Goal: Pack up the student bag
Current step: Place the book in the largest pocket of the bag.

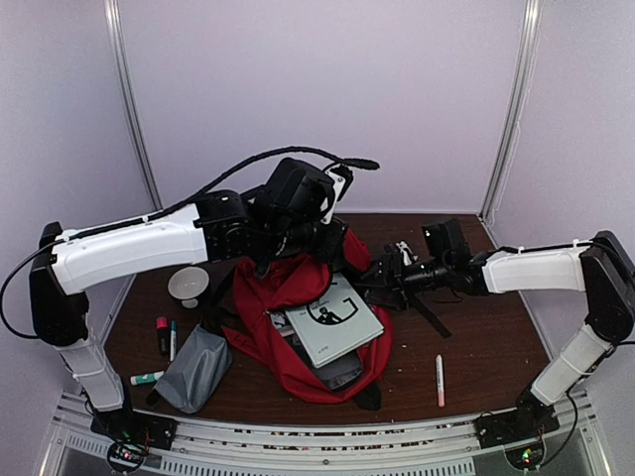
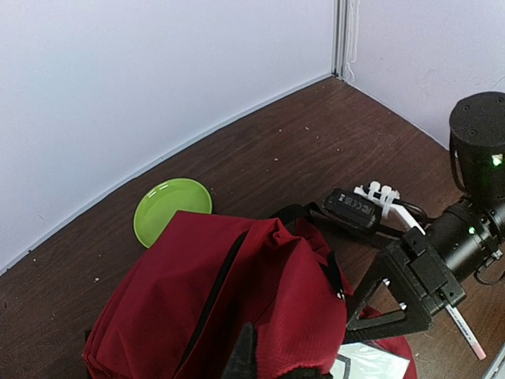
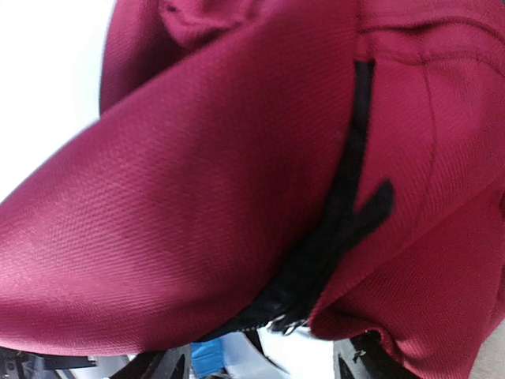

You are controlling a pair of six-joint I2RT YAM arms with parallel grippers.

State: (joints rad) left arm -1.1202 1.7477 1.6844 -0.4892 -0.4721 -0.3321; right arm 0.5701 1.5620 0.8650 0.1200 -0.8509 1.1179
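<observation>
Top external view, entry by entry. Item one: student bag (image 1: 298,283), red, centre of the surface (image 1: 486,327), mouth gaping toward the arm bases, upper fabric drawn up into a peak. Left hand (image 1: 283,256): clamped shut on that peak, as far as I can judge. Right hand (image 1: 369,278): fingers apart, gripping nothing, close against the bag's right flank; its wrist view is filled with red cloth and a black zip line. Grey book (image 1: 332,322): half in, half out of the mouth, a dark flat item (image 1: 342,372) beneath it. Hazards, as I judge them: the book sliding back out if the peak sags or slips from the left hand; the right fingers snagging the black strap (image 1: 427,312) or the zip. Surroundings: grey pouch (image 1: 193,369) and markers (image 1: 164,335) left of the bag, a pen (image 1: 440,380) to its right, a green plate (image 2: 172,209) behind it, a black camera on a white mount at the right wrist.
</observation>
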